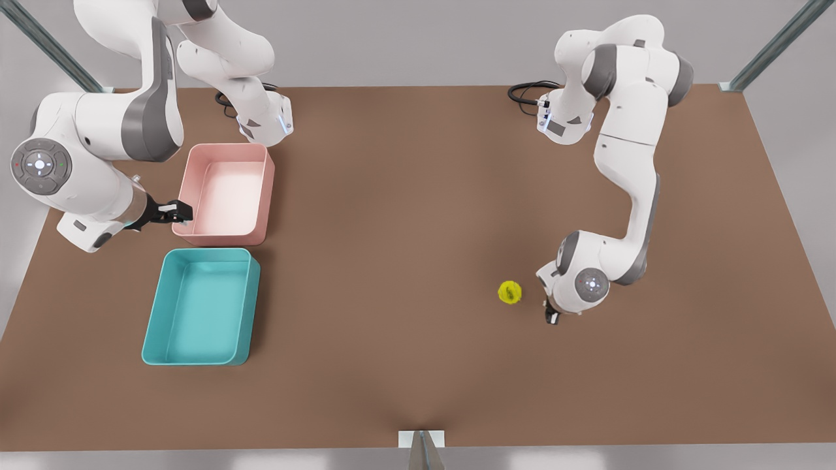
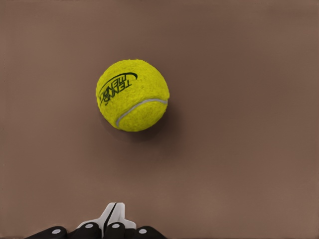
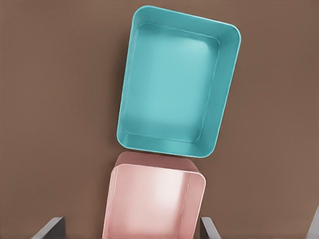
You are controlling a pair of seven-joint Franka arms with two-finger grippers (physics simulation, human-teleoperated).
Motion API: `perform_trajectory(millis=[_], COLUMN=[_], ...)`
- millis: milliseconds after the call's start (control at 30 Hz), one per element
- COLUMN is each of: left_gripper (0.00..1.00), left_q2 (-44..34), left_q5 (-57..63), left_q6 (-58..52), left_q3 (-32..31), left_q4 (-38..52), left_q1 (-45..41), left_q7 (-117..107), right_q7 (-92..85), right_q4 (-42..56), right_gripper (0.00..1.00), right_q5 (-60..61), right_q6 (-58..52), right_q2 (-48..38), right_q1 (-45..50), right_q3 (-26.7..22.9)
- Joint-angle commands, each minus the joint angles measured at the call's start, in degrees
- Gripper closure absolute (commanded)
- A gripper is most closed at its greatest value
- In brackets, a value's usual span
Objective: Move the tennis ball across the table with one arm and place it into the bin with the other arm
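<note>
Beside tennis ball (image 2: 132, 94), left jaws (image 2: 112, 219) closed, empty

A broad matte brown bench (image 1: 418, 248) takes up nearly the whole room from where I stand, its surface plain and evenly lit with soft shadows. Beyond its far edge runs a pale grey wall (image 1: 405, 39). Grey metal struts slant in at both far corners (image 1: 46, 46) (image 1: 777, 46), each ending in a small foot. A small pale bracket (image 1: 422, 439) sits at the near edge's middle. Light grey floor (image 1: 803, 150) shows past the sides.
</note>
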Motion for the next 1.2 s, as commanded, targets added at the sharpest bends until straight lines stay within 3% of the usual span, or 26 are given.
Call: perform_trajectory(millis=[0,67,100,133,167,200,267,333,433,567,633,767,867,1167], left_gripper=[0.79,0.79,0.23,0.00,0.00,0.00,0.00,0.00,0.00,0.00,0.00,0.00,0.00,0.00], left_q2=[-0.3,-5.4,-8.8,-13.9,-19.8,-23.9,-23.4,-24.1,-26.9,-26.8,-26.7,-26.4,-26.3,-26.3], left_q5=[-1.3,-1.2,-0.8,-2.5,-6.1,-9.3,-8.8,-8.8,-7.4,-7.3,-7.2,-7.2,-7.3,-7.2], left_q6=[-9.3,-19.5,-21.9,-29.1,-34.1,-42.2,-49.3,-51.8,-52.6,-54.7,-54.7,-54.7,-54.6,-54.7], left_q3=[0.9,3.5,4.8,10.4,10.8,10.8,10.3,9.9,4.3,4.4,4.4,4.4,4.4,4.4], left_q4=[3.8,7.1,7.3,7.1,7.1,7.4,12.6,13.6,13.4,13.4,13.3,13.1,13.1,12.9], left_q1=[1.3,1.1,1.3,1.5,1.1,0.9,0.7,-0.7,-0.4,0.6,1.2,1.5,1.5,1.5], left_q7=[-40.3,-55.3,-55.5,-62.4,-90.8,-99.9,-102.2,-108.7,-115.7,-109.9,-109.8,-109.8,-109.8,-109.8], right_q7=[-1.0,-1.0,-1.0,-1.0,-1.0,-0.9,-0.4,-0.1,29.0,43.1,43.4,42.3,40.2,41.2], right_q4=[0.0,0.0,0.0,0.0,0.0,0.5,1.0,3.6,8.8,9.6,5.4,-20.9,-34.4,-42.8], right_gripper=[0.00,0.00,0.00,0.00,0.00,0.00,0.00,0.00,0.00,0.00,0.00,0.00,0.00,0.00], right_q5=[0.0,0.0,0.0,0.0,-0.2,-0.3,3.2,5.7,6.8,7.1,7.2,6.5,6.4,7.1], right_q6=[-0.1,-0.1,-0.1,-0.1,-0.1,-0.1,1.1,4.2,10.0,22.6,29.9,51.6,62.4,71.1], right_q2=[0.0,0.0,0.1,0.2,1.1,2.1,4.3,12.0,18.3,25.8,25.6,14.4,9.6,10.6], right_q1=[0.0,0.0,0.0,0.1,0.4,0.7,2.6,8.2,18.9,22.8,24.9,24.7,23.3,22.6], right_q3=[0.0,0.0,0.0,0.1,0.2,0.1,0.4,0.4,0.5,0.7,0.3,0.3,0.2,-0.8])
